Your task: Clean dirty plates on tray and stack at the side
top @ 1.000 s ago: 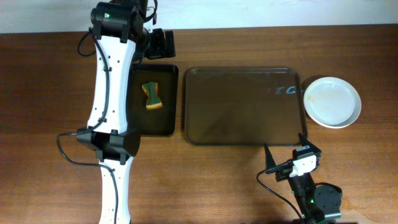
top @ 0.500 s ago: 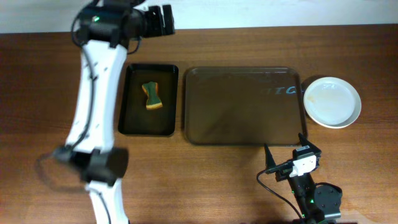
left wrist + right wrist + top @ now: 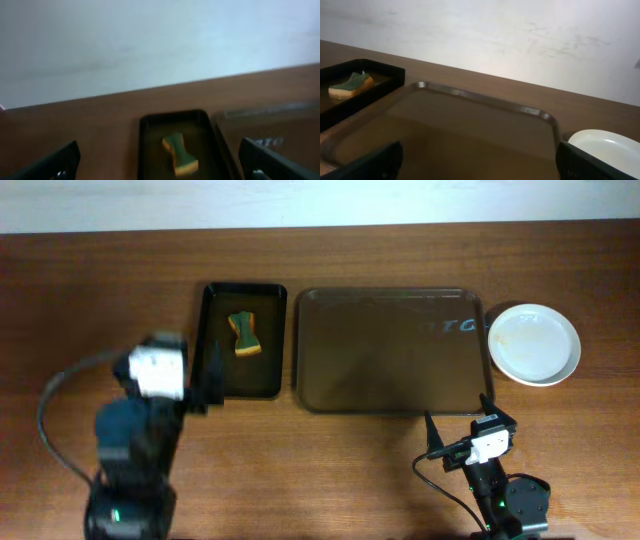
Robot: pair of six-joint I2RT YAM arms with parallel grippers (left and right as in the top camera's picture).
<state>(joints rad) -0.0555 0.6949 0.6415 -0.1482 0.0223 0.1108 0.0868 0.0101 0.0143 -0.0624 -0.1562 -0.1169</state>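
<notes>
The plates [image 3: 534, 343] are white and sit as one stack on the table just right of the tray; how many are in the stack cannot be told. They show at the right edge of the right wrist view [image 3: 610, 147]. The dark-brown tray [image 3: 390, 350] holds nothing and also shows in the right wrist view [image 3: 470, 130]. My left gripper [image 3: 208, 377] is open and empty, blurred, at the black tray's front-left corner; in its own view [image 3: 159, 155] it faces the sponge. My right gripper [image 3: 458, 416] is open and empty at the tray's front edge [image 3: 479, 152].
A smaller black tray [image 3: 243, 375] left of the big tray holds a green and yellow sponge [image 3: 244, 334], also seen in the left wrist view [image 3: 179, 155] and the right wrist view [image 3: 351, 85]. A white wall runs behind the table.
My left arm has swung back from the table's far edge and folded down at the near left, its gripper now by the black tray. The right arm has not moved.
</notes>
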